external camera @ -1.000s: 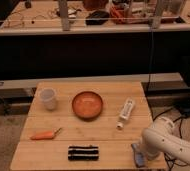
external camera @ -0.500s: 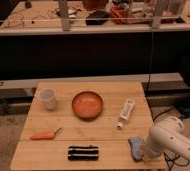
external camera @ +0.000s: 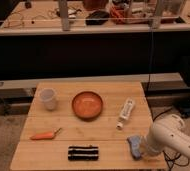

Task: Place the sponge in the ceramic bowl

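Observation:
The blue-grey sponge is at the table's front right corner, held at the tip of my gripper, which is shut on it. My white arm reaches in from the lower right. The ceramic bowl, orange-brown and round, sits in the middle of the table, well to the left of and beyond the sponge. Nothing is in the bowl.
A white cup stands at the back left of the wooden table. A white tube lies right of the bowl. An orange tool lies front left, and a black ribbed block sits near the front edge.
My arm has moved slightly up, carrying the sponge with it. The other objects have not moved.

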`<action>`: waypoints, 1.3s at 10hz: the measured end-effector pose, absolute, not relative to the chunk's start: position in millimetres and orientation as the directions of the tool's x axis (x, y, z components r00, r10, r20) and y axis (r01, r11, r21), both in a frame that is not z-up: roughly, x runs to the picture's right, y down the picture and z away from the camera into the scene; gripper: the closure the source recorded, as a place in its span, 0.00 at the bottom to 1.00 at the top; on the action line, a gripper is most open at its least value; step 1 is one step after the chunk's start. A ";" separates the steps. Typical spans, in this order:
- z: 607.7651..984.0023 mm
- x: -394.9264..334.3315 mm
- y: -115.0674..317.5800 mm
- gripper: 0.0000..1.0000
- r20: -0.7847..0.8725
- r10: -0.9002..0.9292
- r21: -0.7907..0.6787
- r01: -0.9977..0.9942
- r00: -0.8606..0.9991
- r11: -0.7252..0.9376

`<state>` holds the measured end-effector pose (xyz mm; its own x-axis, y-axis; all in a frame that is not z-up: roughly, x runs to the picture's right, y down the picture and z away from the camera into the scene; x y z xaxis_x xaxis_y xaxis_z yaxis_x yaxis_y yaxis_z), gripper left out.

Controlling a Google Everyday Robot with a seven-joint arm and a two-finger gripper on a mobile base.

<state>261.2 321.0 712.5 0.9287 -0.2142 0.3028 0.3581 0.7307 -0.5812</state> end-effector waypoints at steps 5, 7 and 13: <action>687.2 253.7 286.8 1.00 0.317 -0.233 -0.488 0.368 0.919 0.791; 685.3 247.1 279.5 1.00 0.324 -0.245 -0.469 0.380 0.914 0.797; 686.5 229.1 223.8 1.00 0.340 -0.296 -0.371 0.416 0.893 0.830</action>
<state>229.1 223.8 686.5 0.8925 -0.2957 0.3405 0.4164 0.8302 -0.3706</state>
